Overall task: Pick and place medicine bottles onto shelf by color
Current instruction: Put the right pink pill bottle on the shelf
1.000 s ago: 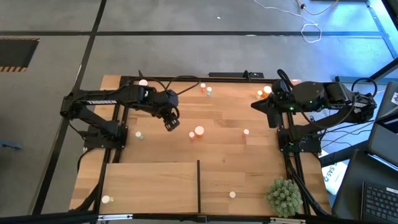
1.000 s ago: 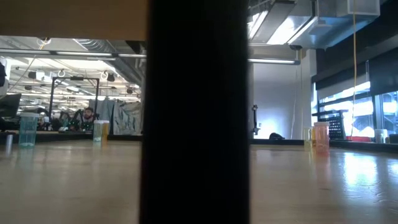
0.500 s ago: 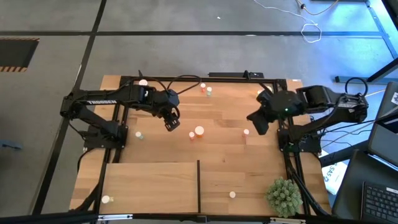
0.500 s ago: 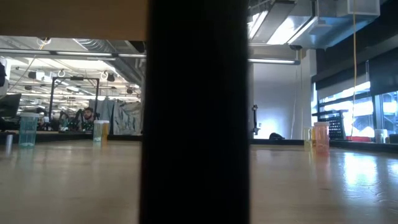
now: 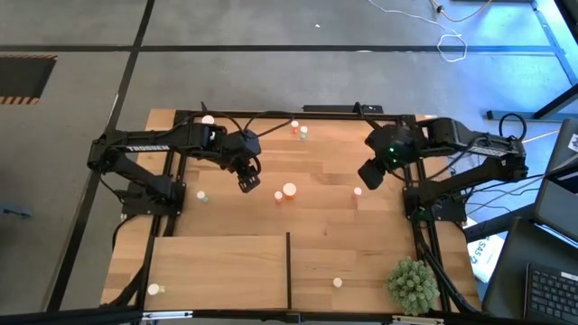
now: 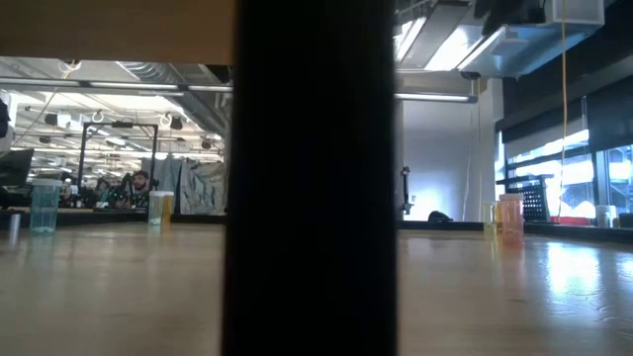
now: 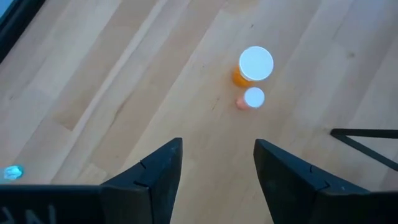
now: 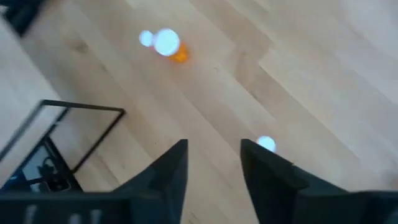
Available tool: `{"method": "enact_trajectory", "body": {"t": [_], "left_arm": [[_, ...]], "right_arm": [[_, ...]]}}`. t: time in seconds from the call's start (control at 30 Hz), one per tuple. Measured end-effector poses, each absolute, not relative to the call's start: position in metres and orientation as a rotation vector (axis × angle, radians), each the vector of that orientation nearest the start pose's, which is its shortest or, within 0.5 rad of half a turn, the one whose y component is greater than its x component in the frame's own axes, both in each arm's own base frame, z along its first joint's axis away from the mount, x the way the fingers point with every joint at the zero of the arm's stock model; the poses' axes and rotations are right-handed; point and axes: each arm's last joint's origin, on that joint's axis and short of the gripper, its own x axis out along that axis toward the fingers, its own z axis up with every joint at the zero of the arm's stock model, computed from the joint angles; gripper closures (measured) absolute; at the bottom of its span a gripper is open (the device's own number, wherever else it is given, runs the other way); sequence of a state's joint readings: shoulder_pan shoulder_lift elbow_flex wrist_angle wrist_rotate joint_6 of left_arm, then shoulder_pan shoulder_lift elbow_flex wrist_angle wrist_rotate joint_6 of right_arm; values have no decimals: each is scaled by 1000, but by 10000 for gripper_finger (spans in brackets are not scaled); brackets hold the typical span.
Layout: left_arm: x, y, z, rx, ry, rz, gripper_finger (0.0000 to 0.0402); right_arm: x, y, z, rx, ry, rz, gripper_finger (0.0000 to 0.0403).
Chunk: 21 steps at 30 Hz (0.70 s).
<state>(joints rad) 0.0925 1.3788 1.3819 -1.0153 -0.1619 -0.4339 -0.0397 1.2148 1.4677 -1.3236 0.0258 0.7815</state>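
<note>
The right gripper (image 5: 368,173), fingers parted and empty, hangs beside a small white-capped bottle (image 5: 358,191) — the reach before a pick. Next it must lower and straddle the cap. The left gripper (image 5: 247,181) waits, parted, near an orange white-capped bottle (image 5: 289,190). The pale wooden shelf (image 5: 217,271) lies well apart — open planks between.

Counted on the table
Nine bottles (image 5: 289,189) are seen, one shelf (image 5: 217,269), one plant ball (image 5: 412,284), two arms.
</note>
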Motion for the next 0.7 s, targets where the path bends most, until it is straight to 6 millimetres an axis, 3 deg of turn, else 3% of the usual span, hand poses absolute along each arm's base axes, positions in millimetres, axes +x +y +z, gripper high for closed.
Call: {"method": "enact_trajectory", "body": {"t": [0.27,0.7], "left_arm": [[264,29,342,-338,950,441,208],[264,29,342,-335,950,440,208]], "right_arm": [[214,-30,364,736,1143,-608,173],[235,-40,326,772,1297,-714,174]]}}
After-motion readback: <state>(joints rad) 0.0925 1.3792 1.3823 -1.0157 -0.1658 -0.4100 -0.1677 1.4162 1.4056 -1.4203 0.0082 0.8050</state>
